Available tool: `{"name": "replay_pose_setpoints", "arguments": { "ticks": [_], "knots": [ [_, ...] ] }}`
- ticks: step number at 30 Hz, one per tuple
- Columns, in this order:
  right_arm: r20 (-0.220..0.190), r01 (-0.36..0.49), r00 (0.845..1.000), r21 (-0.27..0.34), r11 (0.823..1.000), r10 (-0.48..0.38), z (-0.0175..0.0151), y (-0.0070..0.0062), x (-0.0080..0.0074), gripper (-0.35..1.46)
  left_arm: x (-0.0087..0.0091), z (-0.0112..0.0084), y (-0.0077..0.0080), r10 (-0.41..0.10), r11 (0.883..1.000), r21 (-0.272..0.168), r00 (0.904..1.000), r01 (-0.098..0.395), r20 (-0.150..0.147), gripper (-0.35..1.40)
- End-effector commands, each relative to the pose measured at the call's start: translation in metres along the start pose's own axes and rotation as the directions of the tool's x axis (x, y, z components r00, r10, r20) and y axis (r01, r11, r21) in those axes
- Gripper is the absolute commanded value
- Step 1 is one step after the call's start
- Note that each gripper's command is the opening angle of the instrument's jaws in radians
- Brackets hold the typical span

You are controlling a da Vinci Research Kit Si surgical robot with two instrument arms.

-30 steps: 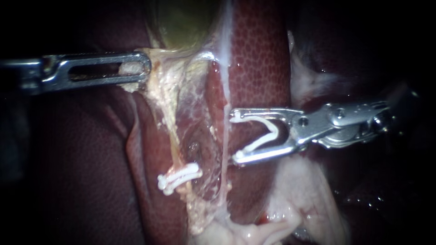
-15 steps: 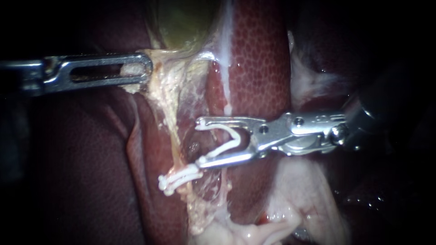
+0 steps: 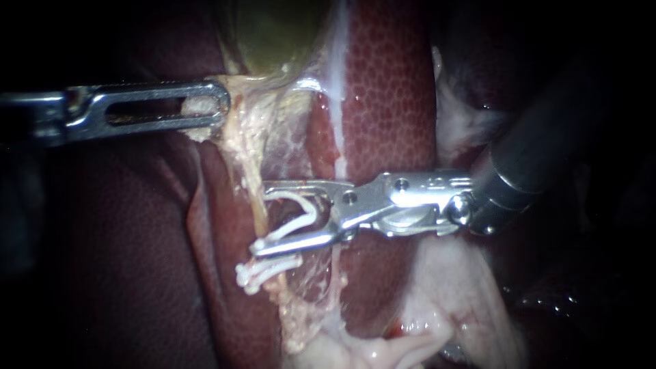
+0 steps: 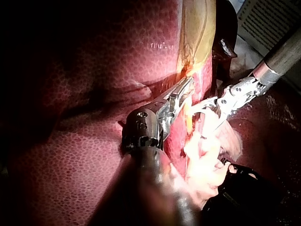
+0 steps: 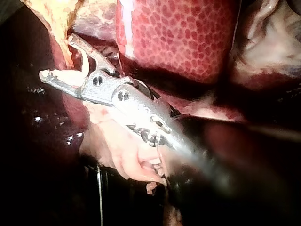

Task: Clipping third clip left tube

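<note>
The left tube (image 3: 251,179) is a pale strand running down from the gallbladder (image 3: 273,34). Closed white clips (image 3: 268,268) lie across its lower part. My right instrument (image 3: 261,217) carries an open white clip (image 3: 301,219), one leg against each jaw. The jaws stand wide apart around the left tube, just above the closed clips. In the right wrist view the right instrument (image 5: 57,56) reaches the same pale strand. My left instrument (image 3: 220,104) is shut on pale tissue at the gallbladder's lower end, holding it leftward; the left wrist view shows the left instrument (image 4: 186,89) there too.
Mottled red liver (image 3: 389,89) lies behind the right instrument. A thin strand, the right tube (image 3: 336,270), hangs just right of the closed clips. Pale fatty tissue (image 3: 451,294) bulges at the lower right. Dark liver (image 3: 123,260) fills the left side.
My right instrument has moved left across the liver with its open clip, from right of the thin strand to astride the left tube. The left instrument has not moved.
</note>
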Motion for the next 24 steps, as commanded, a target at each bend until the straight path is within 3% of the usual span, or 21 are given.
{"name": "replay_pose_setpoints", "arguments": {
  "ticks": [1, 11, 24],
  "knots": [
    [0.000, -0.002, 1.000, 0.007, 1.000, 0.002, 0.0001, -0.0001, 0.0000, 0.60, 0.0000, 0.0000, 0.0000, 0.000, 1.000, 0.000, 1.0000, 0.000, 0.000, -0.20],
    [-0.020, -0.057, 0.998, 0.093, 0.994, 0.059, 0.0016, 0.0004, 0.0002, 0.60, 0.0000, 0.0000, 0.0000, 0.000, 1.000, -0.001, 1.0000, 0.000, 0.001, -0.20],
    [-0.055, -0.089, 0.994, 0.117, 0.989, 0.096, 0.0031, 0.0014, 0.0004, 0.60, 0.0001, 0.0001, 0.0000, 0.001, 1.000, -0.001, 1.0000, -0.001, 0.001, -0.20]
  ]
}}
